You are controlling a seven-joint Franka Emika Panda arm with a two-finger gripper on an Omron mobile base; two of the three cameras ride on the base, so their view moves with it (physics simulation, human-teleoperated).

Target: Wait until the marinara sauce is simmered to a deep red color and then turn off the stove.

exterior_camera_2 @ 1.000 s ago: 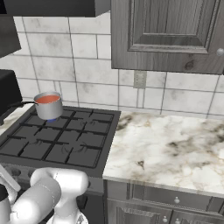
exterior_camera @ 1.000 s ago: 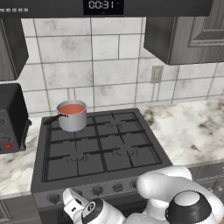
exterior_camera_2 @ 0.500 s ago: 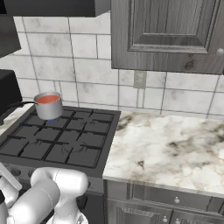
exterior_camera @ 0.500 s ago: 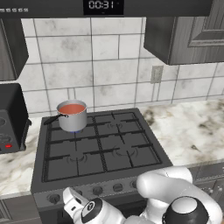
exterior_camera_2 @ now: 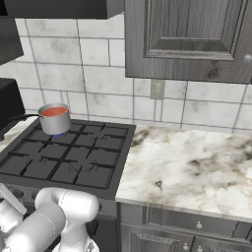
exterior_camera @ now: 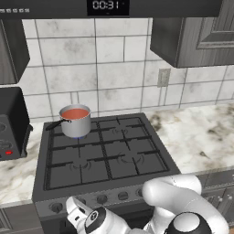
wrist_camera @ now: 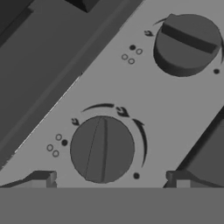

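**Gripper waiting at a front knob, sauce pan on the rear left burner**

The one piece of readable writing is showing in the left base view: a clock display (exterior_camera: 106,5) above the stove is reading 00:31, the same figures it was showing a second ago. The knob panel in the hand view is carrying small printed marks only, arcs, flame symbols and clusters of dots, with no words.

The marinara sauce (exterior_camera: 75,113) is sitting as an orange-red disc inside a small steel saucepan (exterior_camera: 77,125) on the rear left corner of the stove (exterior_camera: 105,155), with a trace of blue flame showing under the pan. In the right base view the sauce (exterior_camera_2: 53,111) is appearing at the far left corner of the range (exterior_camera_2: 69,157), beside the marbled counter (exterior_camera_2: 192,167). A black box (exterior_camera: 11,123) is standing just left of the stove.

My gripper (wrist_camera: 109,178) is pointing at the front panel, its two fingertips (wrist_camera: 41,178) standing wide apart and holding nothing. A round knob (wrist_camera: 102,148) is lying between them, apparently untouched; a second knob (wrist_camera: 187,43) is sitting toward the upper right of the hand view.

Compared with the earlier frames, little is differing: pan and sauce colour are staying as they were, and my arm has shifted slightly.
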